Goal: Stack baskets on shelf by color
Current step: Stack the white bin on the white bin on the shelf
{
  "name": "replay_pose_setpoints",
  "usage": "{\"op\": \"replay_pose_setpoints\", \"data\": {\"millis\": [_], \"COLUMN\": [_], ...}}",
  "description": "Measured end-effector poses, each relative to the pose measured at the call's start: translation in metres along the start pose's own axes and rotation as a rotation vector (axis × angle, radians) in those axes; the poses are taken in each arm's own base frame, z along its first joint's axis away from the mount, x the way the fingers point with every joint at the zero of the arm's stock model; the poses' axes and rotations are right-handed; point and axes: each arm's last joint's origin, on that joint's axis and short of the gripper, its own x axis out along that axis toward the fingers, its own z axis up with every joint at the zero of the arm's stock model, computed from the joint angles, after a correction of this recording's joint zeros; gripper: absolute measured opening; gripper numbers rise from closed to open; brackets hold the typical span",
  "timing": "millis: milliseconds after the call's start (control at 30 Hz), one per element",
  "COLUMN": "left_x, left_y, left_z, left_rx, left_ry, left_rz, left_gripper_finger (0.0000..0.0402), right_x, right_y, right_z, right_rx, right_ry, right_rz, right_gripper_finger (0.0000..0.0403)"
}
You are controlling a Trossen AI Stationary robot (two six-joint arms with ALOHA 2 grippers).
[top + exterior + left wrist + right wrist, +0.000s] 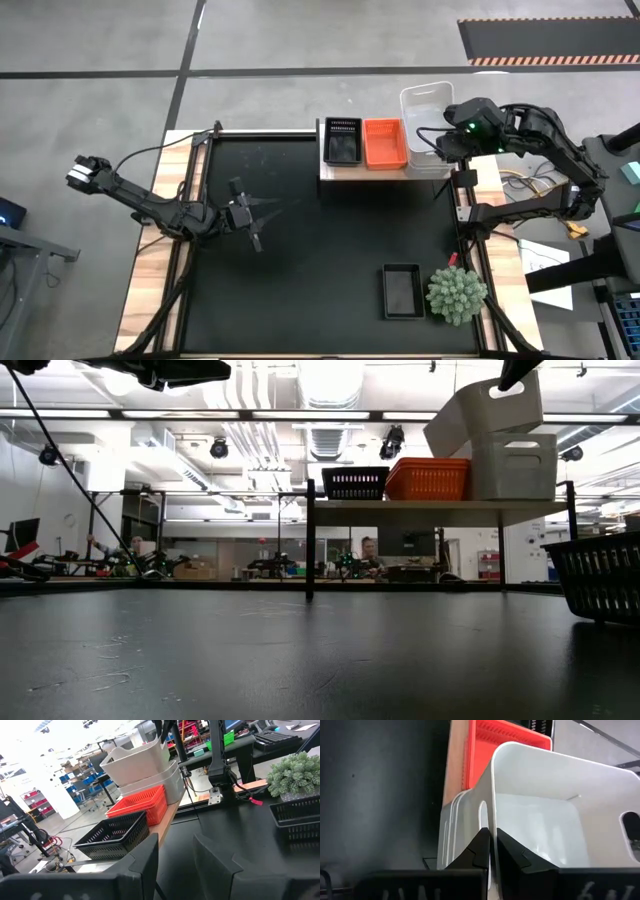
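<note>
On the left side I see my left end effector (252, 216) above the black mat (300, 260) of the surface, well apart from the shelf (330, 172); its two fingers (145, 865) stand apart with a gap between them and they hold nothing. Going to the right, the light-wood shelf stands at the far edge of the mat, raised on thin legs in the low view. On it, from left to right, are a black basket (342, 141), then an orange basket (384, 143) just beside it, then the white stack (428, 160) at the right end. The top white basket (430, 105) sits tilted in the white basket below it, not fully nested; in the low view its one end is clearly higher than the other. My right end effector (492, 851) is at this top white basket, and its fingers are closed narrowly on the thin rim of the wall, one finger inside and one outside. Nearer to me on the mat, to the right, a second black basket (402, 291) lies alone, and the green spiky plant (457, 291) stands just beside it, at the right edge of the surface.
</note>
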Motion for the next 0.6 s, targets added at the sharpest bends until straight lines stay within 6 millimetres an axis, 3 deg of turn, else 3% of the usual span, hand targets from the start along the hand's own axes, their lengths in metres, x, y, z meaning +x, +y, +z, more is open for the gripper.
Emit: {"op": "replay_pose_setpoints", "data": {"millis": [600], "left_x": [0.0001], "left_y": [0.0], "left_z": [-0.0001], "left_rx": [0.0], "left_ry": [0.0], "left_rz": [0.0], "left_gripper_finger": [0.0106], "right_x": [0.0005], "right_y": [0.0017], "right_z": [-0.0021], "right_rx": [0.006], "right_ry": [0.025], "right_rz": [0.018], "right_gripper_finger": [0.0009]}}
